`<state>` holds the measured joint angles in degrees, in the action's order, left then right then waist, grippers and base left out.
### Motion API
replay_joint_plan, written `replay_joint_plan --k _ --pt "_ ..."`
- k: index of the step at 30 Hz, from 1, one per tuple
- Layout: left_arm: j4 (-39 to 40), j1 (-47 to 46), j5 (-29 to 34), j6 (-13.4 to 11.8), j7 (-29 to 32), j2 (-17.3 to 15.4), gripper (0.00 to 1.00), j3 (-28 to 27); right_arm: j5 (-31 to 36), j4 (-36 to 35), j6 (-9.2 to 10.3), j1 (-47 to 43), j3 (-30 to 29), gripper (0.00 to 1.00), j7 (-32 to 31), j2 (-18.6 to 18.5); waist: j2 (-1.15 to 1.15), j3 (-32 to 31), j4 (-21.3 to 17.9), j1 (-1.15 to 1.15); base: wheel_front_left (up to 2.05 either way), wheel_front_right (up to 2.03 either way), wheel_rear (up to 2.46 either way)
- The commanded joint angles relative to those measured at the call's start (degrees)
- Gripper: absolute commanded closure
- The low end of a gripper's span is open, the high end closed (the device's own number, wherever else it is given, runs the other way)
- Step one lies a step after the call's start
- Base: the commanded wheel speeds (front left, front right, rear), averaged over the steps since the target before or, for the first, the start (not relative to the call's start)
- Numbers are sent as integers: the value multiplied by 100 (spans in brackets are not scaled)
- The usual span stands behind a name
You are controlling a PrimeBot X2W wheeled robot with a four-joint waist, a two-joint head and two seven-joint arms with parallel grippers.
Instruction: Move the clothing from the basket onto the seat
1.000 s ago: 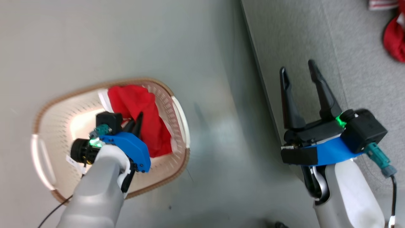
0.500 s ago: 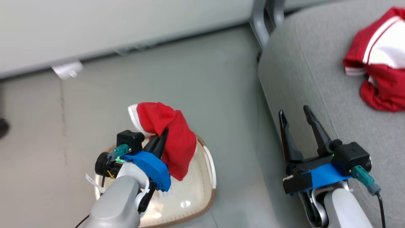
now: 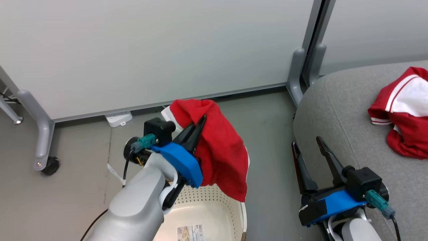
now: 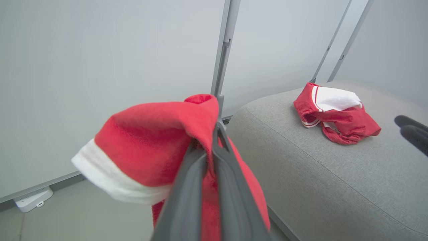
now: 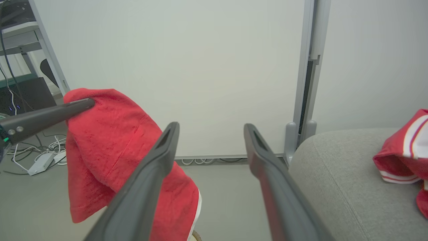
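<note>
**A:** What is the left gripper (image 3: 201, 119) doing?

**B:** Its two dark fingers are clamped together on a fold of a red garment (image 3: 222, 150). The cloth drapes over the fingertips and hangs down beside them, with a white band along one edge.

**A:** Where is that garment?

**B:** It is lifted in the air above the basket (image 3: 219, 199), whose perforated cream wall shows beneath it. I cannot tell whether the lower hem touches the rim. A paper label (image 3: 190, 232) lies on the basket's floor.

**A:** And the right gripper (image 3: 306, 141)?

**B:** Its fingers are spread wide with nothing between them and touching nothing. It hovers just beside the edge of the seat (image 3: 347, 134).

**A:** Is there anything on the seat?

**B:** A second red garment (image 3: 403, 134), crumpled, with a white panel and stripes. It lies well apart from both grippers.
</note>
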<state>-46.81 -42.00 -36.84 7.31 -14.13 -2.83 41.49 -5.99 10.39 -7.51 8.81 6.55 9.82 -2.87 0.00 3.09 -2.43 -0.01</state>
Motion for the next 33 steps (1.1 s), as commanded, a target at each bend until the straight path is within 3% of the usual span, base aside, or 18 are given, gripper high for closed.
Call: replay_joint_plan --k 1,7,23,33 --pt "58 -139 -92 15 31 -13 100 44 -36 -3 4 -98 11 0 -19 -2 0 -105 75 1 0 0 0" --pt "227 -478 -354 -172 161 -12 100 336 11 6 4 -210 68 0 -112 -2 0 -249 117 1 0 0 0" --pt "353 -558 -902 -325 93 -14 100 904 -29 79 4 -86 683 0 -305 -3 0 -236 15 1 0 0 0" --pt "539 -618 -1164 -375 108 -14 100 1384 -224 1000 4 612 1316 0 -223 -2 0 -252 33 1 0 0 0"
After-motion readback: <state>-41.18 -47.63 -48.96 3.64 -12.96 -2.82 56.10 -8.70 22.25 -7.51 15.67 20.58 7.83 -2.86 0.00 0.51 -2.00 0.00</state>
